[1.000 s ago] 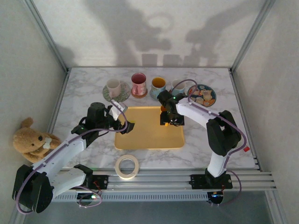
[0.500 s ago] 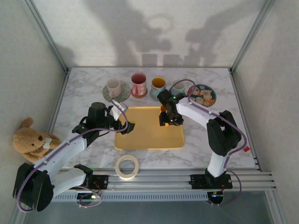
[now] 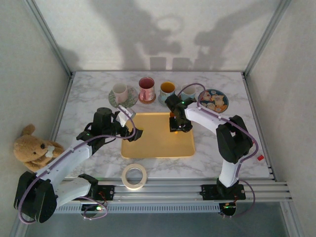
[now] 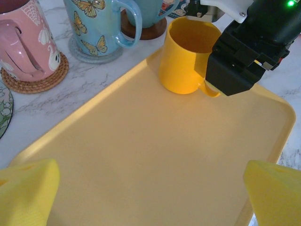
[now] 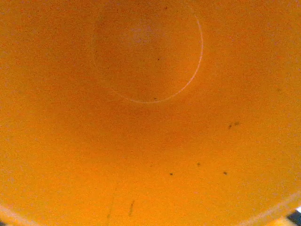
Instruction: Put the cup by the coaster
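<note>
- Top view: one yellow tray (image 3: pixel 153 143) lies on the marble worktop (image 3: pixel 89 98), and two arms reach over it.
- There are five cups. Four stand in a row just beyond the tray's far edge: a white cup (image 3: pixel 120 91), a pink mug (image 3: pixel 146 88), a butterfly mug (image 3: pixel 167 89) and a blue cup (image 3: pixel 188 92). One yellow cup (image 3: pixel 173 117) stands on the tray's far right corner.
- One patterned coaster (image 3: pixel 213 100) lies bare beyond the tray's far right corner, apart from the yellow cup.
- One tape roll (image 3: pixel 135 176) lies in front of the tray's near edge, and one teddy bear (image 3: pixel 33 148) sits well left of the tray.
- The left gripper (image 3: pixel 135 134) hovers at the tray's left edge. The right gripper (image 3: pixel 178 124) is right at the yellow cup.
- Left wrist view: the left gripper's (image 4: pixel 150 188) jaws stand wide over bare tray (image 4: pixel 131 141).
- This view gives detail too small from above. The yellow cup (image 4: pixel 181 61) is upright, and the right gripper (image 4: pixel 230 66) sits against its handle side. I cannot tell whether the right jaws clamp the cup's wall.
- Right wrist view: the camera looks straight down into the yellow cup (image 5: pixel 150 113), showing its round bottom and a few dark specks.
</note>
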